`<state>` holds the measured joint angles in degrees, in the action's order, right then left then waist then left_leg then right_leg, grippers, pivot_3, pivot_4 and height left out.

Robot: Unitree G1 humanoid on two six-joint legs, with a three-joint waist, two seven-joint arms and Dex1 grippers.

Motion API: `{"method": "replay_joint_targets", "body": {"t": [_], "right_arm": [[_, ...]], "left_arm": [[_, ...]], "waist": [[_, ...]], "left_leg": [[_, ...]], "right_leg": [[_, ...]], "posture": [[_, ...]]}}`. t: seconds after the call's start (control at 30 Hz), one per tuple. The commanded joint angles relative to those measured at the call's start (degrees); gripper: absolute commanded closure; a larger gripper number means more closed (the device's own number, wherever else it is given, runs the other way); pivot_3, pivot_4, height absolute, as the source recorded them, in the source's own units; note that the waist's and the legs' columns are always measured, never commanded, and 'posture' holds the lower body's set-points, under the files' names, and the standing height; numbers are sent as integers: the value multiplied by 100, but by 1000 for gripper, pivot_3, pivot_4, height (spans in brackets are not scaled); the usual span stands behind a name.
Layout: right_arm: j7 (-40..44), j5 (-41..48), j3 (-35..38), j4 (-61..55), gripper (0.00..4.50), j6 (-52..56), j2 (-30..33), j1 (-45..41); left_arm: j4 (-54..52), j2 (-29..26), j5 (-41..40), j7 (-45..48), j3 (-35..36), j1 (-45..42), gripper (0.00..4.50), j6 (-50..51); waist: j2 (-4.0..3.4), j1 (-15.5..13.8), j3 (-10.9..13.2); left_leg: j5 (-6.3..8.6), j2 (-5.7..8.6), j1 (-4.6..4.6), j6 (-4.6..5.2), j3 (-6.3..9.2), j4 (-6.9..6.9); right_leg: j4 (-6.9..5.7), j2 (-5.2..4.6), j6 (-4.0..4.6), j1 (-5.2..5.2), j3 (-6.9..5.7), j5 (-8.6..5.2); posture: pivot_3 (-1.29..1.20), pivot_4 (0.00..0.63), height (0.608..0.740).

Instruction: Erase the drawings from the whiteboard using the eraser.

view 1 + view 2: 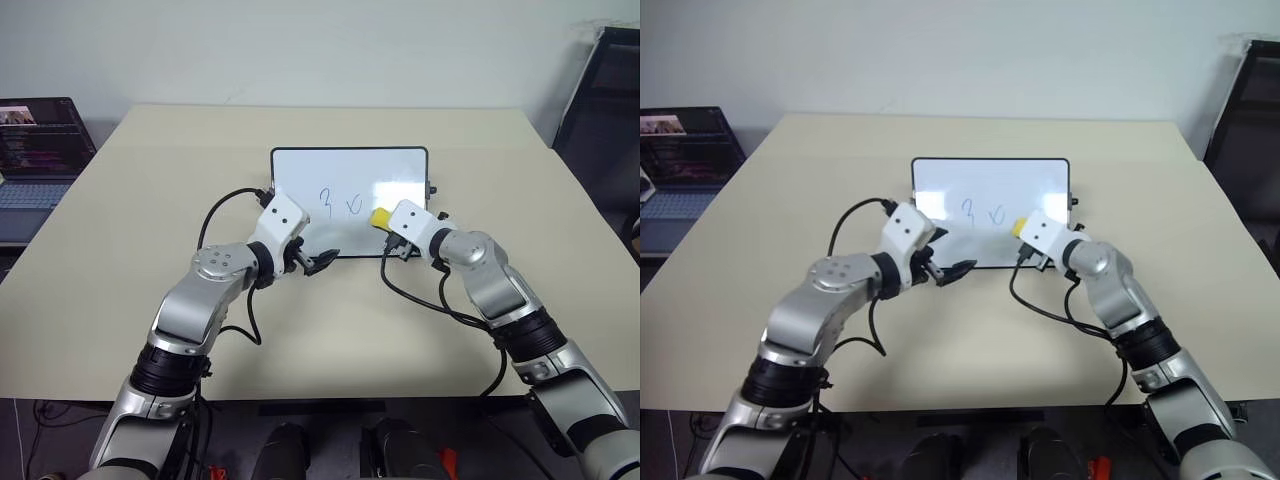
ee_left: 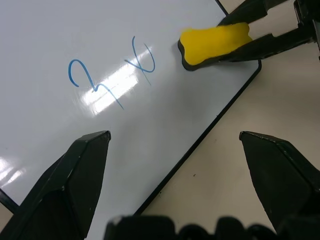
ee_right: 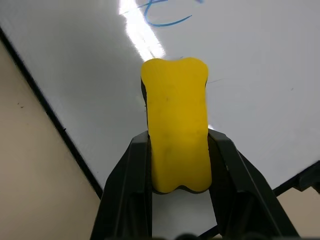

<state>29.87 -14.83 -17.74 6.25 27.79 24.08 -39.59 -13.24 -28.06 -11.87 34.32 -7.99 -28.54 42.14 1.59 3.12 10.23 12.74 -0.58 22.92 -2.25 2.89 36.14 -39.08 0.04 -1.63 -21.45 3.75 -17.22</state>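
The whiteboard [image 1: 350, 170] stands tilted at the table's middle, black-framed and glossy. Two blue drawings, a "3" [image 1: 325, 200] and a "v" [image 1: 352, 205], sit near its centre; they also show as the "3" [image 2: 85, 80] and the "v" [image 2: 142, 60]. Just right of the "v", my right gripper [image 1: 388, 228] is shut on the yellow eraser [image 3: 177, 125], whose dark underside is down against the board near its front right corner. My left gripper [image 2: 172, 137] hovers open and empty over the board's front edge, left of the drawings.
A laptop [image 1: 35, 150] stands off the table's left side. A dark frame [image 1: 600, 90] stands beyond the right corner. Black cables [image 1: 225, 205] loop from both wrists over the beige table [image 1: 150, 200], which has wide bare room around the board.
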Motion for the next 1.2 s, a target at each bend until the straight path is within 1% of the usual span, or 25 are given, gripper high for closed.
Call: {"method": "replay_joint_targets", "body": {"t": [0.03,0.13,0.23,0.33,0.47,0.53,0.67,0.9,1.2], "right_arm": [[-129,410,697,-682,3390,135,-150,-105],[-135,789,1091,-1108,3390,486,-346,84],[-36,963,1154,-1468,3390,625,-314,351],[121,1489,1385,-2084,3390,895,-417,951],[171,1759,1403,-2591,3390,955,-386,1626],[126,1902,1434,-2742,3391,1016,-432,1780],[-4,2038,1415,-2887,3391,1080,-474,1839],[-184,1959,1350,-2686,3392,829,-390,1671],[-216,2034,1329,-2589,3392,852,-408,1640]], "left_arm": [[-262,-128,-131,-28,436,184,0,-67],[-334,-51,-249,-181,764,451,0,-130],[-394,112,-372,-404,1055,622,0,-89],[-403,327,-545,-601,1396,849,0,-170],[-430,427,-595,-701,1538,1018,0,-338],[-426,443,-604,-751,1570,1004,0,-355],[-409,422,-645,-791,1624,952,0,-358],[-336,388,-763,-715,1536,640,0,-290],[-85,-30,-723,-194,1341,343,0,-467]], "waist": [[-2,1,2],[-2,-11,2],[-2,-47,2],[-1,-101,2],[-1,-128,2],[-1,-127,2],[-1,-116,2],[0,-126,2],[0,-122,3]], "left_leg": [[0,0,3,0,-1,-2],[1,-2,9,-1,3,-7],[2,0,12,-1,6,-8],[2,3,14,0,6,-7],[2,2,14,0,6,-6],[2,3,13,0,7,-4],[1,2,4,0,1,-3],[2,3,6,0,2,-5],[2,2,6,0,0,-7]], "right_leg": [[0,0,0,-5,0,0],[5,-2,2,-11,0,-1],[12,-8,3,-9,1,-2],[13,-11,2,-9,3,-2],[12,-11,2,-8,6,-2],[10,-11,2,-6,4,-2],[6,-8,2,-3,0,-2],[9,-6,1,-2,-2,-2],[10,-5,2,-3,-3,-2]], "posture": [[0,150,740],[0,150,740],[0,150,740],[0,150,740],[0,150,740],[0,150,740],[0,150,740],[0,150,740],[0,150,740]]}}
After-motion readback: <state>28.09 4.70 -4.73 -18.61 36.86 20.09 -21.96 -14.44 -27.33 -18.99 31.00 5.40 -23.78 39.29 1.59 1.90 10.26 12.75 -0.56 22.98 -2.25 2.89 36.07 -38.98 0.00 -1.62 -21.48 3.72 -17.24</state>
